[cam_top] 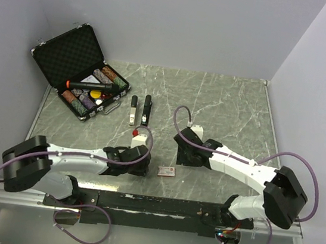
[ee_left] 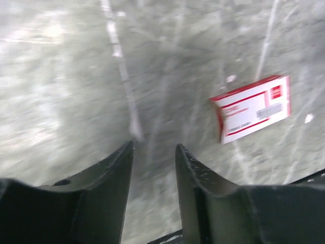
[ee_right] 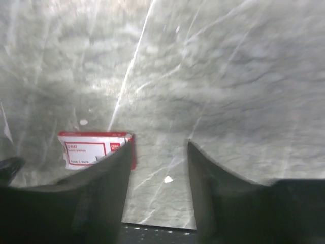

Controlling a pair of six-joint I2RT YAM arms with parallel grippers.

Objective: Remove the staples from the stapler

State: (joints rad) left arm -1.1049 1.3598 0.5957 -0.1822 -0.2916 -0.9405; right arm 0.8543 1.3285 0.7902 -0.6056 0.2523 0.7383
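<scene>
The black stapler (cam_top: 146,109) lies on the marble table at centre back, opened out, with its pale metal part (cam_top: 133,111) beside it. It shows in neither wrist view. A small red-and-white staple box (cam_top: 167,171) lies near the front edge between my two grippers. It also shows in the left wrist view (ee_left: 252,108) and the right wrist view (ee_right: 91,147). My left gripper (cam_top: 141,158) (ee_left: 154,147) is open and empty, low over bare marble left of the box. My right gripper (cam_top: 181,156) (ee_right: 158,145) is open and empty, just right of the box.
An open black case (cam_top: 69,55) with poker chips and small items stands at the back left. A small red part sits on my left gripper's wrist, at its cable. Grey walls close the table on three sides. The black base rail (cam_top: 152,205) runs along the near edge.
</scene>
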